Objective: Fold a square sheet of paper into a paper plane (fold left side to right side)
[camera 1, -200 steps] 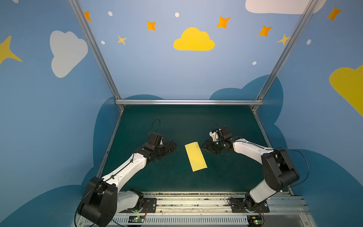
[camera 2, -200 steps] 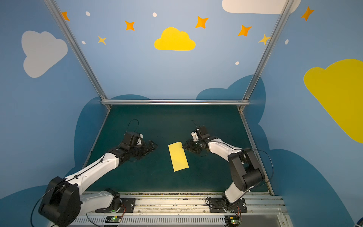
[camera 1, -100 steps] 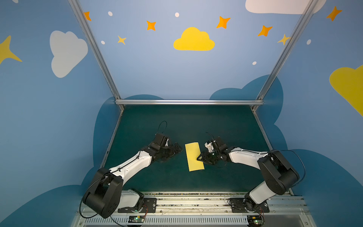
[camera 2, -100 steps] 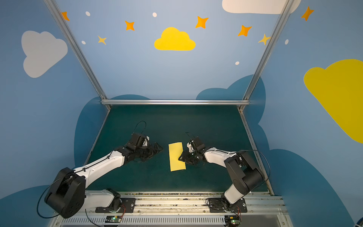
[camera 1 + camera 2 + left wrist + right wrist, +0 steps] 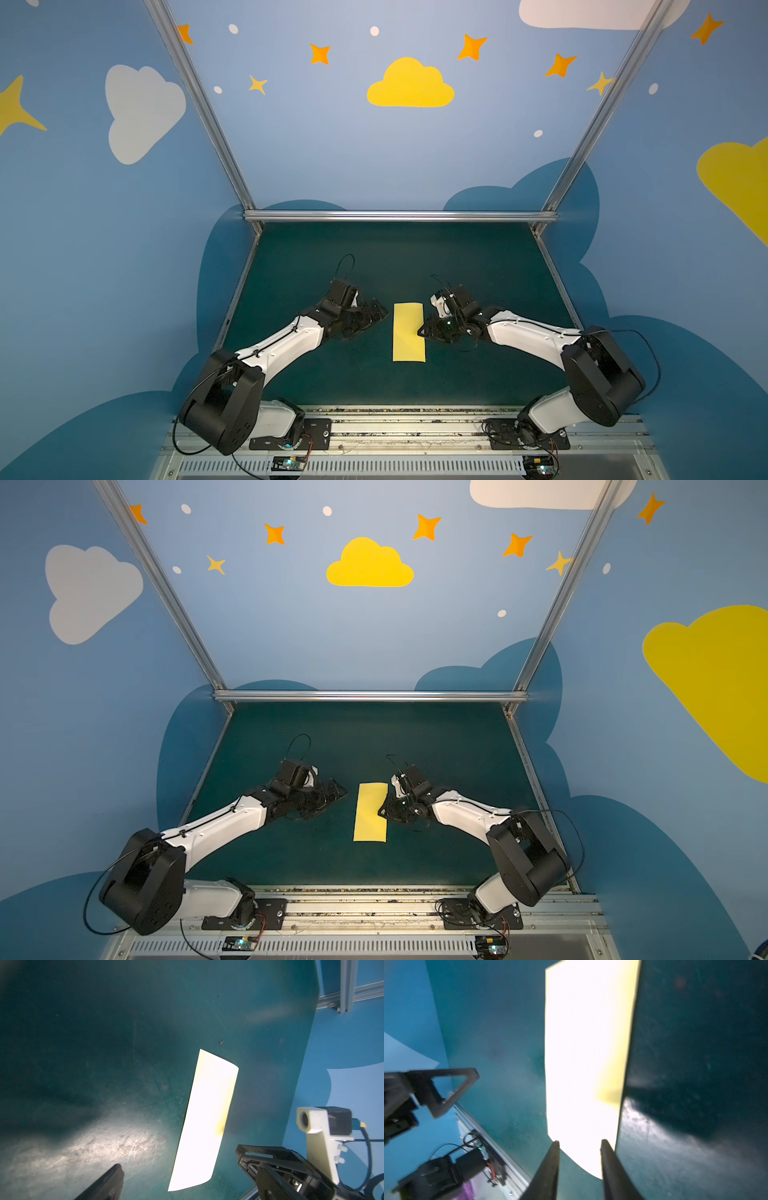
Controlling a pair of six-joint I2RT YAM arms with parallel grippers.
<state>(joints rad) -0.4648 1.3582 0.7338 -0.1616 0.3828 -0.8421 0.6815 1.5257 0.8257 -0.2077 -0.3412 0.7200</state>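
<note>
Two risks are judged. The black left gripper (image 5: 372,319) is held wide open and empty just beside the thin pale yellow paper sheet (image 5: 409,332), which is laid flat, folded into a narrow rectangle, on the middle of the dark green mat (image 5: 395,257). At its right edge the black right gripper (image 5: 421,331) is set with jaws nearly together yet parted, nothing grasped: the sheet may be shoved askew, or its layers sprung apart.

Glare whites out paper (image 5: 587,1053) — creases unreadable; right gripper (image 5: 580,1142) cut at edge.

- No writing, label, brand, number or sign can be read in any view.
- The paper (image 5: 409,332) and the table (image 5: 415,257) bear no legible marks.
</note>
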